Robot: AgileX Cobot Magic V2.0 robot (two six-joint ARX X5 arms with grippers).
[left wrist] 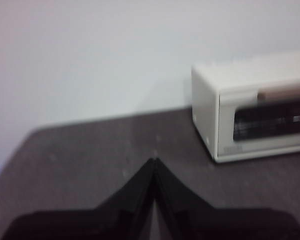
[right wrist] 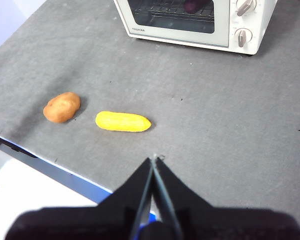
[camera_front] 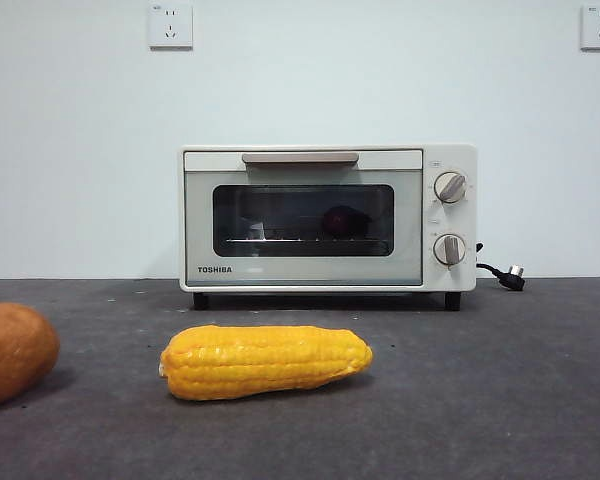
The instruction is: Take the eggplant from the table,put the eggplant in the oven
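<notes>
The cream-white oven stands at the back of the dark grey table with its glass door closed. Behind the glass, the dark purple eggplant lies on the rack; in the right wrist view the eggplant shows as a dark shape inside the oven. My left gripper is shut and empty, hovering over bare table off to the side of the oven. My right gripper is shut and empty, high above the table's near edge. Neither arm appears in the front view.
A yellow corn cob lies in front of the oven, and an orange-brown rounded vegetable sits at the left edge. The oven's black cord and plug trail to its right. The table's blue front edge shows below the right gripper.
</notes>
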